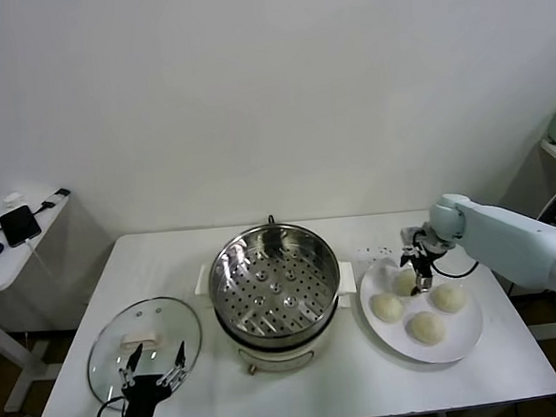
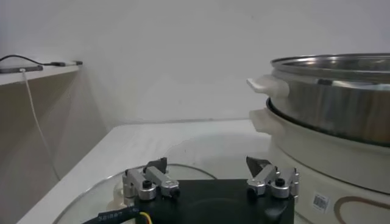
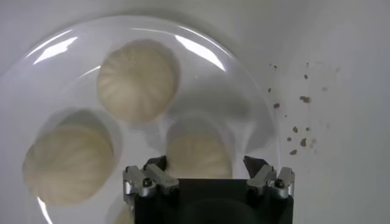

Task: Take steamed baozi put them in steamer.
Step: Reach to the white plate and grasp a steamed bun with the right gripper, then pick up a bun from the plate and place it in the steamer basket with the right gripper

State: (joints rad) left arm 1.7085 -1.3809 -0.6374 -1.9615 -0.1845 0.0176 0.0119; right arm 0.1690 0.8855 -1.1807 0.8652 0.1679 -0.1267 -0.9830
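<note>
Baozi (image 3: 196,155) pleated, domed; right claw (image 3: 207,176) spread above it.

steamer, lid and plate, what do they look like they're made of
Steamer: looks like polished stainless steel, mirror-bright with reflections and a perforated tray, on a matte white base, probably plastic.
Lid: seemingly clear glass, since the table shows through it, with a white handle.
Plate: glossy white, ceramic or melamine; sharp highlights on its rim in the right wrist view, where the open right pincer hovers over a baozi.
</note>
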